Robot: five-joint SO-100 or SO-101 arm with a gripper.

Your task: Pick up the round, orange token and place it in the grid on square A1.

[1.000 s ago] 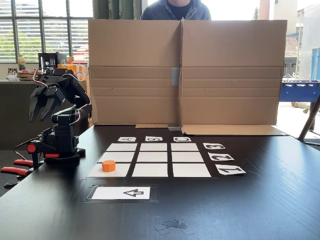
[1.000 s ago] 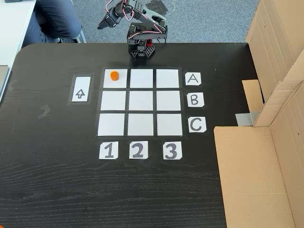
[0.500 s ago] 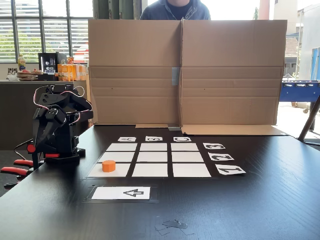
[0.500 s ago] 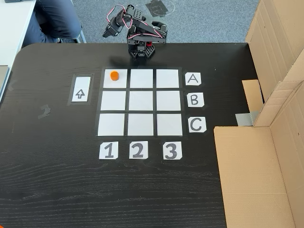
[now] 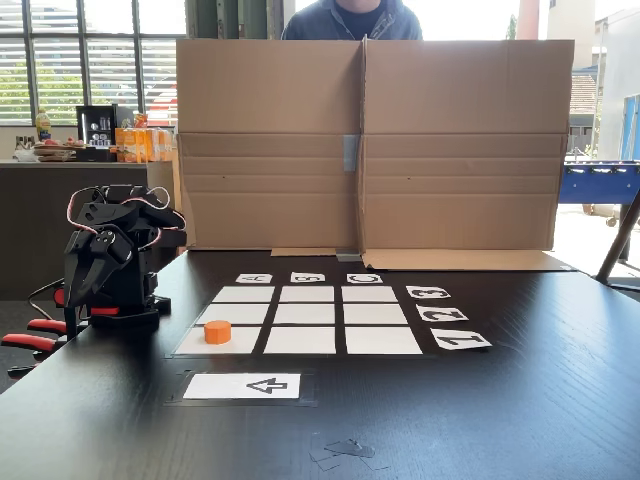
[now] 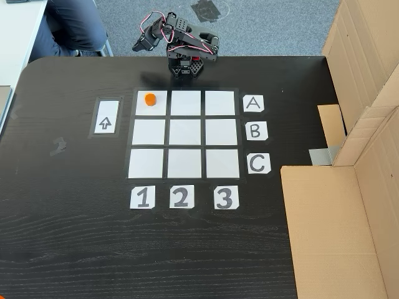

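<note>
The orange token (image 6: 149, 99) sits on square A1 (image 6: 151, 103), below the folded-up end effector (image 6: 138, 45), whose fingers are closed.

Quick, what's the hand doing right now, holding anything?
Hand: holding nothing, folded back near the arm's base; fully closed. The orange token sits on square A1.

Sitting flat on square A1 (image 6: 151, 103), the round, orange token (image 6: 149, 98): short bright-orange cylinder, upright, toward that cell's far edge, in the corner of the grid (image 6: 184, 134) beside the arrow card (image 6: 106, 116).
</note>
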